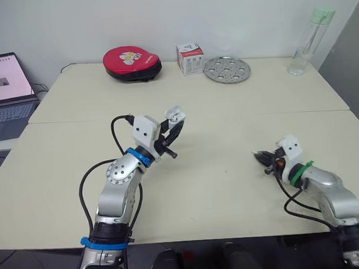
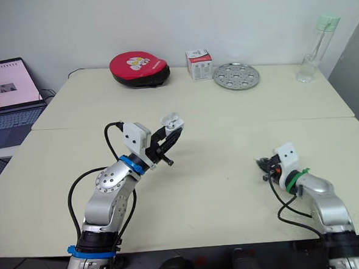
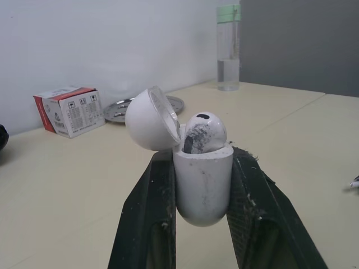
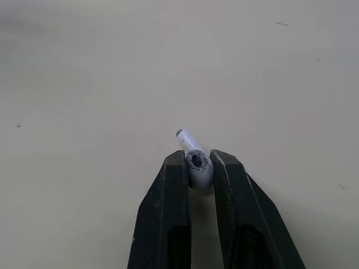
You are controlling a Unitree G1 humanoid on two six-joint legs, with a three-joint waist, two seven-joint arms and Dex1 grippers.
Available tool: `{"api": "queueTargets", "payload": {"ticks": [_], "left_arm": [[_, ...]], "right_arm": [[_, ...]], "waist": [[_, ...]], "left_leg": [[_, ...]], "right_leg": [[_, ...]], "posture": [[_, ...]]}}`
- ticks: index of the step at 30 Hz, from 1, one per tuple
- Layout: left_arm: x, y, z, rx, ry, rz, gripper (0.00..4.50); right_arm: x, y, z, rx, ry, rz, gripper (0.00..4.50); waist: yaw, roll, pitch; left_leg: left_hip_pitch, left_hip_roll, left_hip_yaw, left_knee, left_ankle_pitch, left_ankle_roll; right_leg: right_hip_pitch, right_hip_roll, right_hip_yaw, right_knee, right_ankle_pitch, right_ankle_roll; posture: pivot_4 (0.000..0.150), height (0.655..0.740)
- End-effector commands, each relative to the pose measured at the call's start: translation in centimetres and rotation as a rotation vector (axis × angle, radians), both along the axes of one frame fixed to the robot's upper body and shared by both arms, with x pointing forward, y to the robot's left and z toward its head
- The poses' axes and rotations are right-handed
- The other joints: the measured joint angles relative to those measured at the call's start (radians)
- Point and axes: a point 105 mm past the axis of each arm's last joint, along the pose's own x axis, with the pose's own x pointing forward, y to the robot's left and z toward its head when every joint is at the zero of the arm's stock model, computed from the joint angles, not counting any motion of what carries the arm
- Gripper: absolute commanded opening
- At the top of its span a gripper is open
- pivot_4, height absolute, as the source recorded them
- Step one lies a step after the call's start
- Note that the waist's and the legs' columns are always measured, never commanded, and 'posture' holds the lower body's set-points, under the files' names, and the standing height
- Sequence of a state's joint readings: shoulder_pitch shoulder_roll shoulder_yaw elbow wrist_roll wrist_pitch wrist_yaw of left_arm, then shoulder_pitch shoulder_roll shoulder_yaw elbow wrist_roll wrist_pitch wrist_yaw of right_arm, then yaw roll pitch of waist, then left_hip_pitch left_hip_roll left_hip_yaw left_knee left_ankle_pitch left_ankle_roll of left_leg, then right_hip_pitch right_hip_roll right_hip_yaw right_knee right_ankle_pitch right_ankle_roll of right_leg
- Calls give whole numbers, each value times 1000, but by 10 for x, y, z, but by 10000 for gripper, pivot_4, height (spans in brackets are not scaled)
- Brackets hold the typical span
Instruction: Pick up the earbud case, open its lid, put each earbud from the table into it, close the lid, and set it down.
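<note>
**One earbud in the case, the other in your right gripper**

Nearest you, on the right side of the table, your right gripper sits low by the tabletop. Its two black fingers are clenched on the rounded head of an earbud, whose white stem pokes out past the fingertips. You cannot tell from the pictures whether the earbud is touching the table or just off it.

Further in and to the left, your left gripper is raised above the table and well apart from the right one. Its fingers are clamped on either side of the white earbud case, which stands upright between them. The lid is hinged back and open. A second earbud sits in the case with its rounded head showing above the rim.

Along the far edge you have a red round pouch, then a small red-and-white box, a perforated metal plate and, at the far right, a clear bottle with a pale green cap. A laptop stands open off the table's left side.
</note>
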State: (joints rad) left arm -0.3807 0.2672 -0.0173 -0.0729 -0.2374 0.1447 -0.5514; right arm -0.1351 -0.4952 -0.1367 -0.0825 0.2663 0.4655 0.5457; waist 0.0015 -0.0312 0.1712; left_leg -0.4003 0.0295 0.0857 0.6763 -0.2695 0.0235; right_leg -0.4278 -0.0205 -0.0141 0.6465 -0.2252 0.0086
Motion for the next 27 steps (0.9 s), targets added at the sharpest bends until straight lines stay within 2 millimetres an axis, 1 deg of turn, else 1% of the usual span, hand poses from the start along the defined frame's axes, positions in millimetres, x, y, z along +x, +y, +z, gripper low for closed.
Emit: {"api": "queueTargets", "payload": {"ticks": [1,3,4,6,8,11,13,16,19,21,22,25,26,27], "left_arm": [[-4,-4,13,-11,-55,-15,7699],[-4,-5,12,-14,-51,-17,7699],[-3,-6,12,-17,-49,-19,7699],[-3,-8,12,-20,-47,-24,7699],[-2,-11,12,-21,-45,-35,7699],[-1,-13,13,-21,-47,-42,7699],[0,-12,14,-20,-48,-42,7699],[0,-11,14,-16,-48,-44,7699],[-2,-10,12,-16,-42,-48,7699],[-3,-9,11,-18,-39,-48,7699],[-3,-9,10,-18,-38,-47,7699],[-2,-8,10,-21,-38,-41,7699],[-1,-8,10,-22,-38,-37,7699],[-1,-7,10,-22,-39,-35,7699]], "right_arm": [[-13,-35,23,-63,-78,-216,2349],[-26,-50,17,-86,-56,-334,2349],[-32,-53,13,-92,-41,-366,2349],[-38,-51,4,-90,-6,-381,2349],[-41,-43,-5,-71,27,-391,2349],[-41,-38,-7,-38,40,-399,2349],[-41,-42,-7,-18,52,-426,9688],[-44,-42,-3,14,52,-425,20044],[-46,-32,13,99,20,-357,31144],[-45,-26,29,139,-23,-292,37774],[-44,-25,37,151,-44,-272,37774],[-33,-25,71,189,-142,-213,37774],[-26,-21,88,153,-183,-145,37774],[-21,-19,98,123,-206,-99,37774]], "waist": [[0,0,0],[0,0,0],[0,0,0],[0,0,0],[-4,1,-1],[-5,1,-1],[-5,1,-1],[-4,1,-1],[-4,1,-1],[-4,1,-1],[-4,1,-1],[-4,1,-1],[-6,1,0],[-6,2,0]], "left_leg": [[0,0,0,0,0,0],[0,0,0,0,0,0],[0,0,0,0,0,0],[1,0,0,0,0,0],[1,0,1,0,0,0],[2,1,1,0,0,0],[2,0,0,0,0,0],[2,0,0,0,0,0],[1,0,0,0,0,0],[1,0,0,0,0,0],[1,0,0,0,0,0],[2,0,0,0,0,0],[2,0,0,0,0,0],[2,0,1,1,0,0]], "right_leg": [[0,0,0,0,0,0],[0,0,0,0,0,0],[0,0,0,0,0,0],[0,0,0,0,0,0],[0,0,0,1,0,0],[1,1,0,1,0,0],[1,1,0,1,0,0],[1,1,0,0,0,0],[1,1,0,0,0,0],[1,1,0,0,0,0],[1,1,0,0,0,0],[1,1,0,0,0,0],[1,1,0,0,0,0],[1,1,1,0,0,1]], "posture": [[1500,7400],[1500,7400],[1500,7400],[1500,7400],[1500,7400],[1500,7400],[1500,7400],[1500,7400],[1500,7400],[1500,7400],[1500,7400],[1500,7400],[1500,7400],[1500,7400]]}}
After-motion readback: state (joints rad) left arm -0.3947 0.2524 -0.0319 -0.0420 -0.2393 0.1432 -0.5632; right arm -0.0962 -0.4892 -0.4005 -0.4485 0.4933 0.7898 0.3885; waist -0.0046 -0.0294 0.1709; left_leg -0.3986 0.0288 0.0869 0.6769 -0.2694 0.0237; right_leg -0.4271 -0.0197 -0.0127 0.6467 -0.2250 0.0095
